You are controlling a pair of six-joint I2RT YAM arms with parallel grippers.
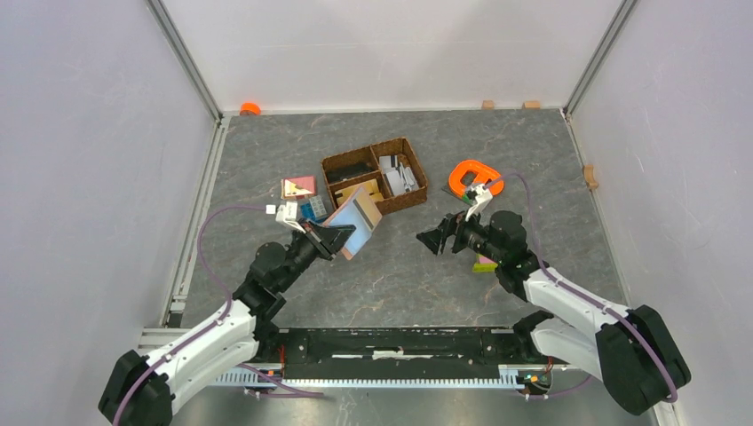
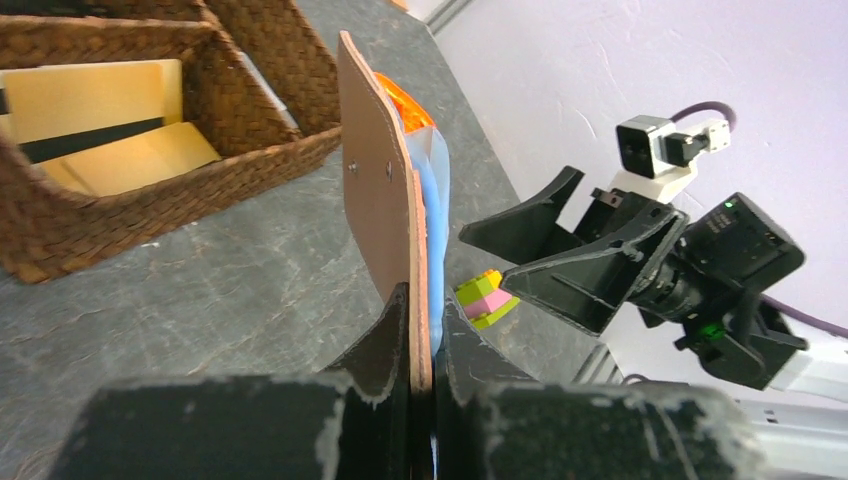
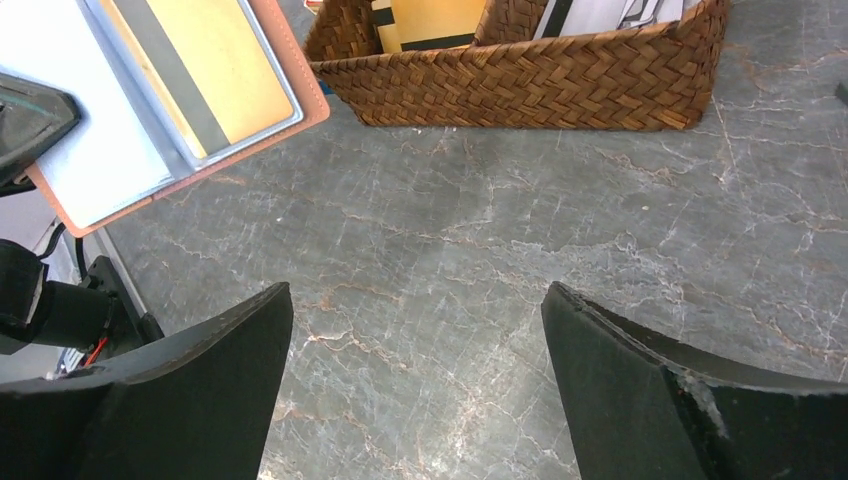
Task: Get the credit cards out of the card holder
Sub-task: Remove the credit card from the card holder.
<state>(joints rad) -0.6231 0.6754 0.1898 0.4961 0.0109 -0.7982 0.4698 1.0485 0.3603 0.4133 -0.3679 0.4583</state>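
Grey marble tabletop (image 1: pixel 400 284): card holder (image 1: pixel 355 222) held up open, near woven basket (image 1: pixel 417 191), left gripper (image 1: pixel 333 238) pinching one edge. Yellow striped card (image 3: pixel 215 70) sleeved inside. Right gripper (image 1: pixel 431 240) wide apart, empty. Risk: pulling the card twists the holder loose from that thin edge grip.

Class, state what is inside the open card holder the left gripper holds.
A yellow card with a dark stripe, beside a white panel. Anything tucked behind them is hidden.

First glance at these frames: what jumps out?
The left gripper holds the card holder open, left of centre, with a striped yellow card showing in its sleeve. The right gripper faces it, open and empty; the woven basket sits behind both.
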